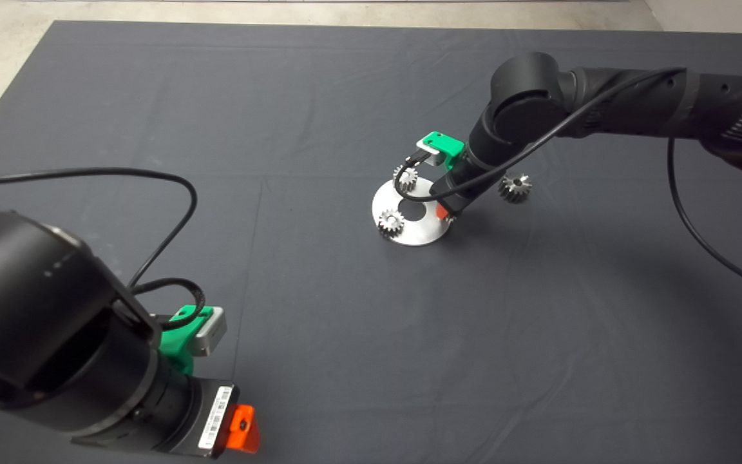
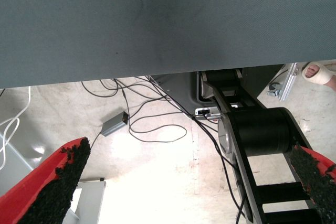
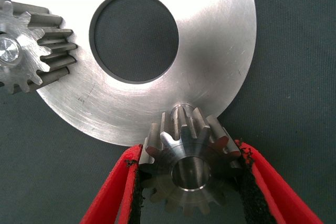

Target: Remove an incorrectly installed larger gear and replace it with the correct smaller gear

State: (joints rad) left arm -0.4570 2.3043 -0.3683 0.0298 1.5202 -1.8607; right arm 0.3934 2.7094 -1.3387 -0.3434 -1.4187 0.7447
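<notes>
On the desk point(image 1: 152, 96), the larger gear point(image 1: 514, 187) lies off the plate point(image 3: 220, 51). The smaller gear point(image 3: 191, 166) is pinched in the jaws of the right gripper point(image 3: 190, 150) at the plate's rim. Seating it is judged next, which calls for bore-to-peg alignment. The left gripper point(image 2: 189, 149) is parked with jaws spread.

My head camera looks down on the mat point(image 1: 319, 309) from above and takes in both arms, with the round plate point(image 1: 421, 227) just right of frame centre. My right wrist camera faces straight down at close range; the same plate point(image 3: 210, 72) fills its upper half, and the gear point(image 3: 189, 169) between my red fingers point(image 3: 113, 192) sits at bottom centre. My left wrist camera points outward past the mat's edge point(image 2: 157, 24) to the floor point(image 2: 152, 182) beyond, seen far off. It shares only the mat with the head view.
</notes>
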